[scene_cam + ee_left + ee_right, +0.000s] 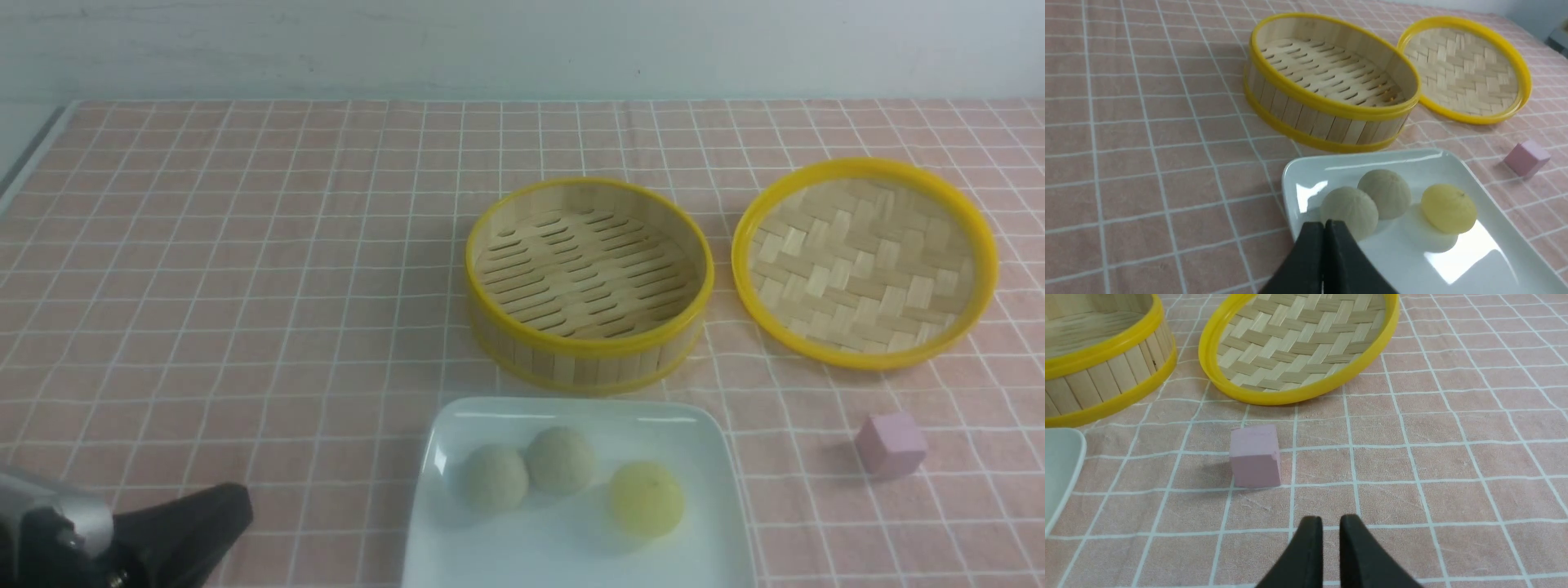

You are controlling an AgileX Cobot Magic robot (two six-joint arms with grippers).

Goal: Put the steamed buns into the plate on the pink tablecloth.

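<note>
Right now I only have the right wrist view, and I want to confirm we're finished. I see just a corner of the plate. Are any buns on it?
Observer: Yes, all three steamed buns sit on the plate, two beige and one yellow.
Operator: Any elsewhere?
Observer: None. The whole floor of the steamer basket is bare.
Operator: Is the other arm clear?
Observer: The left pincer is shut on nothing, off the plate's left side.

A staged tabletop test setup: pink tablecloth (245, 286) against a bare white wall (522, 41).
</note>
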